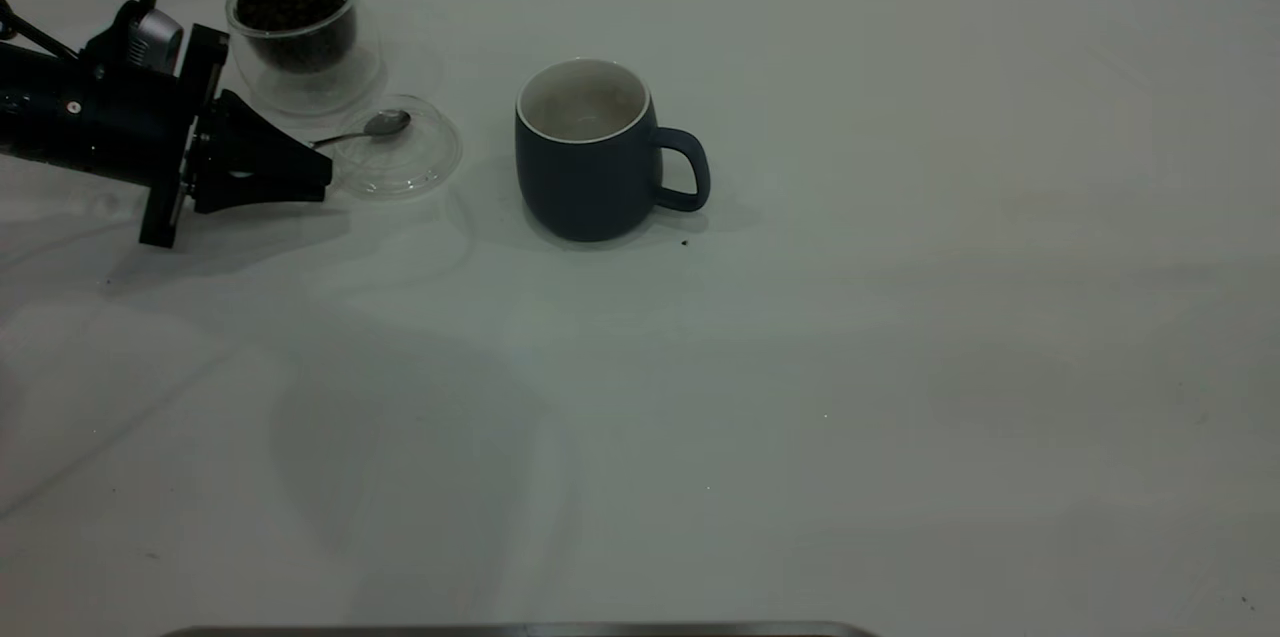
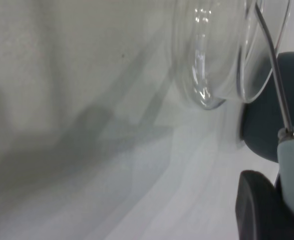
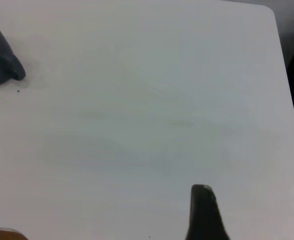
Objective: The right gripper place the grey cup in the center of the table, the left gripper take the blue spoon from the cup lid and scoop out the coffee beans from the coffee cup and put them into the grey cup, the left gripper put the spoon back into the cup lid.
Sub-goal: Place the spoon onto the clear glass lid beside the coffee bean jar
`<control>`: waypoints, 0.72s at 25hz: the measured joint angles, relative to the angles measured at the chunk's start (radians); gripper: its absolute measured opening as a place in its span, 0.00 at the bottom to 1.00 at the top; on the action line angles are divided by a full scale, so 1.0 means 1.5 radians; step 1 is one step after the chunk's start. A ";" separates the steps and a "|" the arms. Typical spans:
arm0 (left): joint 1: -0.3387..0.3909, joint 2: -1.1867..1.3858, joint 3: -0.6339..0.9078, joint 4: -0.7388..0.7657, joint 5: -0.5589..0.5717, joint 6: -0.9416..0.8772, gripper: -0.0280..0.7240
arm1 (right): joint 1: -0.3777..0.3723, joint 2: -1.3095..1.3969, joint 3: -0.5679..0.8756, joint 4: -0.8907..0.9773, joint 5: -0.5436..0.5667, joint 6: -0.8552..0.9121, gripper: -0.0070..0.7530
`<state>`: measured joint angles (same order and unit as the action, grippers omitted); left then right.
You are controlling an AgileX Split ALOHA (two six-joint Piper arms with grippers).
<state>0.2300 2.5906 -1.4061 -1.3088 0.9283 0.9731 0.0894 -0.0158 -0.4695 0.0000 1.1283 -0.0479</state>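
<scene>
A: White table (image 1: 900, 317) fills our exterior view, a few dark specks on it. Containers?

B: We see three. Coffee cup (image 1: 293, 21), clear double-walled glass, sits far left at the back with dark coffee beans (image 1: 290, 7) up near its rim. Cup lid (image 1: 400, 157), a flat clear disc with a raised rim, lies just in front of it. Grey cup (image 1: 585, 152) stands upright near mid-table, handle toward the right arm's side; we make out no beans against its white inside.

A: Spoon?

B: Blue spoon (image 1: 375, 127) has its metal bowl over the lid, neck running back to the left gripper (image 1: 318, 167). Left wrist view shows the pale blue handle clamped between its black fingers (image 2: 257, 210), so we call it closed on the handle, low beside the lid.

A: Right side?

B: Right gripper (image 3: 203, 212) is only a single dark fingertip in its wrist view, well away from the mug. We cannot tell its opening.
</scene>
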 joint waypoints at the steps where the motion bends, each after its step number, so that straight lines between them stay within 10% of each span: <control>1: 0.000 0.000 0.000 0.000 0.000 0.000 0.16 | 0.000 0.000 0.000 0.000 0.000 0.000 0.61; 18: 0.000 0.000 0.000 0.000 0.004 -0.005 0.80 | 0.000 0.000 0.000 0.000 0.000 0.000 0.61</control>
<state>0.2300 2.5906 -1.4061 -1.3088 0.9348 0.9652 0.0894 -0.0158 -0.4695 0.0000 1.1283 -0.0479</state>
